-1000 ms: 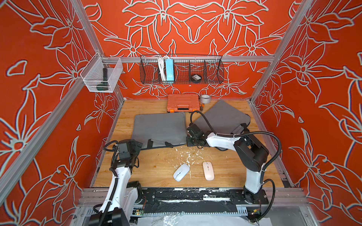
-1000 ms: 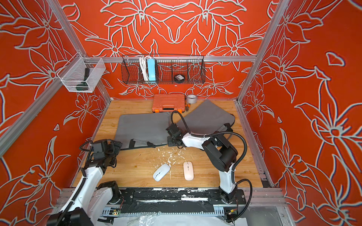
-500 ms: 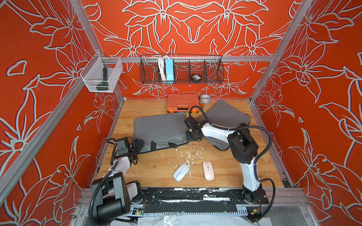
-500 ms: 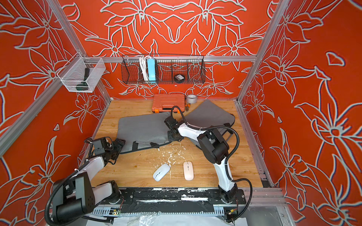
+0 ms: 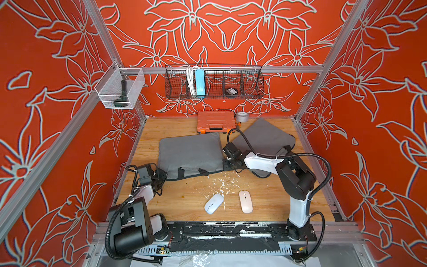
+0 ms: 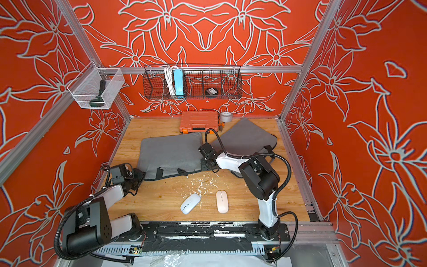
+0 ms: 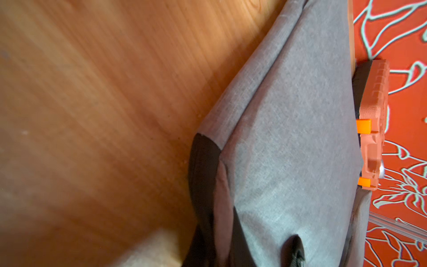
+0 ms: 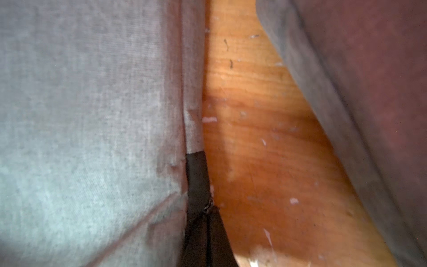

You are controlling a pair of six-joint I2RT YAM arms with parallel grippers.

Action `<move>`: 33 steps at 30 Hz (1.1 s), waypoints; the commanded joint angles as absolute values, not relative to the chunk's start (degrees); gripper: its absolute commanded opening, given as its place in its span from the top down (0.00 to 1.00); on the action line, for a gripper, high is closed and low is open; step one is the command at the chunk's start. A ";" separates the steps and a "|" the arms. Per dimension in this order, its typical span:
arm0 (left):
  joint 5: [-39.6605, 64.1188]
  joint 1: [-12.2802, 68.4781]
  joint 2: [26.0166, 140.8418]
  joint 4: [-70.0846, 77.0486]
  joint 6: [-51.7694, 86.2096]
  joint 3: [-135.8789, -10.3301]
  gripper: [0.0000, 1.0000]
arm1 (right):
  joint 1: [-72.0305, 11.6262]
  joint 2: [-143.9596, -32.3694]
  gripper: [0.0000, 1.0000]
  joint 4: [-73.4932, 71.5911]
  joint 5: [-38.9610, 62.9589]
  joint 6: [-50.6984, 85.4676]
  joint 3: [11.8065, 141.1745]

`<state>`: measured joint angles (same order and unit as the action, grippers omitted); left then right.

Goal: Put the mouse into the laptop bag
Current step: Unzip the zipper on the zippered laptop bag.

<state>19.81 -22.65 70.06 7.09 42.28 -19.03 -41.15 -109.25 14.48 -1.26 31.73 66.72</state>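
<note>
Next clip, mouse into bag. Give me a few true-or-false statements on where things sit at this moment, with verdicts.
1. The white mouse and the pink mouse both lie on the bare table, outside any bag. True.
2. The orange case sits at the front edge by the arm bases. False: it is at the back wall, beside the tape roll.
3. The left gripper and the right gripper are each at a near corner of the left laptop bag. True.
4. The blue power strip lies on the table. False: it stands in the wire basket on the back wall.
</note>
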 commanded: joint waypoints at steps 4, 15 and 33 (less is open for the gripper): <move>19.03 -22.08 71.42 3.16 43.40 -18.72 1.00 | -45.03 -106.18 1.00 14.03 -0.54 31.63 58.66; 14.82 -22.08 66.53 -3.06 45.04 -18.54 1.00 | -52.03 -105.48 1.00 10.67 2.57 35.26 61.41; 23.99 -14.07 46.03 -16.16 45.44 -15.90 0.02 | -39.49 -129.12 1.00 31.63 -0.71 30.26 103.03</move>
<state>18.98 -17.06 45.84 -12.91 44.58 -14.85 -40.47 -126.02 36.42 0.86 32.03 98.94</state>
